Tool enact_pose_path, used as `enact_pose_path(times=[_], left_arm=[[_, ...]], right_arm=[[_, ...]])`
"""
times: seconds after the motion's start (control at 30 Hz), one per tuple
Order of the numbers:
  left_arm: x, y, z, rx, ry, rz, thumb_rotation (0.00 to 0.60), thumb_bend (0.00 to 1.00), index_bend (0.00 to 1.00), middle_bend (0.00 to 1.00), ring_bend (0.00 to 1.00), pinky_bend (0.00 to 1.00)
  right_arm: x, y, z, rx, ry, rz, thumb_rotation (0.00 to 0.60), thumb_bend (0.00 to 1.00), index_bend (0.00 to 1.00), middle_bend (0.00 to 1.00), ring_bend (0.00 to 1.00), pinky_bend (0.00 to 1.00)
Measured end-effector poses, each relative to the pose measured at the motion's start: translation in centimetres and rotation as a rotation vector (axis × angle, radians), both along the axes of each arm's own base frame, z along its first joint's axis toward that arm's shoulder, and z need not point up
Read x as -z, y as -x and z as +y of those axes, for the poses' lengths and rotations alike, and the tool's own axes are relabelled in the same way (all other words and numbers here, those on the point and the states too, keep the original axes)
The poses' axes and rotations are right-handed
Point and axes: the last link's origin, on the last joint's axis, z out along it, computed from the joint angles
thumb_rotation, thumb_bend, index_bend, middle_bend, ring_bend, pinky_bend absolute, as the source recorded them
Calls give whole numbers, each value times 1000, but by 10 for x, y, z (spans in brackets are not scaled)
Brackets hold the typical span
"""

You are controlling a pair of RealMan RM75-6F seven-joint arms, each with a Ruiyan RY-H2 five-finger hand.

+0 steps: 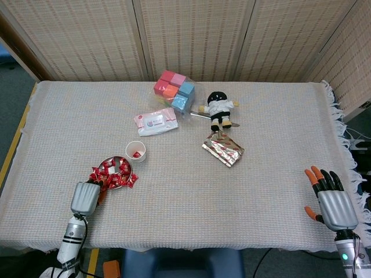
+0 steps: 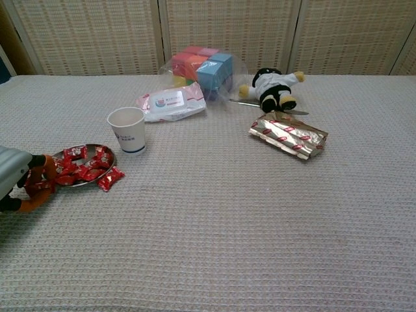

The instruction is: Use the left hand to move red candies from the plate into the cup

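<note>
Although the left hand (image 2: 19,182) sits at the near-left rim of the shallow round metal plate (image 1: 110,161), its orange-tipped fingers curl down among the red foil-wrapped candies (image 2: 81,170) heaped just ahead of it, and whether a wrapper is actually pinched between them cannot be told from either view. These sweets look small, light and crinkly, with slick wrappers and twisted ends, so a pinch across a candy's body or on a twisted tail seems safer than a broad scoop, which would likely push them off the rim; a few already lie on the cloth beside the plate. Beyond the hand and slightly to its right stands the small white paper cup (image 2: 127,129), upright, light enough to tip if bumped, with something red inside. Far off, the right hand (image 1: 331,200) rests with fingers spread, holding nothing.
</note>
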Motion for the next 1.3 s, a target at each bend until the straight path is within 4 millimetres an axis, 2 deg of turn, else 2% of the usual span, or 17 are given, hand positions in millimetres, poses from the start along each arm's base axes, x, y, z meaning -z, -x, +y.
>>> enact_pose_path(times=[0.17, 0.53, 0.8, 1.0, 1.13, 1.3], left_arm=[[-2, 2, -1, -18, 19, -28, 600, 455, 626, 676, 595, 1000], [-5, 6, -1, -73, 73, -66, 600, 451, 481, 615, 595, 1000], [-8, 5, -3, -53, 60, -85, 600, 455, 359, 512, 595, 1000], [-9, 4, -5, -40, 53, -102, 600, 453, 364, 501, 599, 1000], [-10, 3, -5, -33, 42, -114, 600, 452, 426, 560, 631, 1000], [-14, -3, 1, -11, 18, -136, 600, 448, 433, 564, 633, 1000]], right_arm=[[0, 0, 0, 1, -1, 1, 600, 137, 0, 0, 0, 34], [1, 0, 0, 1, -4, 4, 600, 137, 0, 0, 0, 37], [2, 0, 0, 2, -5, 6, 600, 137, 0, 0, 0, 48], [1, 0, 1, 1, -4, 6, 600, 137, 0, 0, 0, 52], [1, 0, 1, 1, -4, 4, 600, 137, 0, 0, 0, 53], [1, 0, 0, 3, -4, 1, 600, 137, 0, 0, 0, 55]])
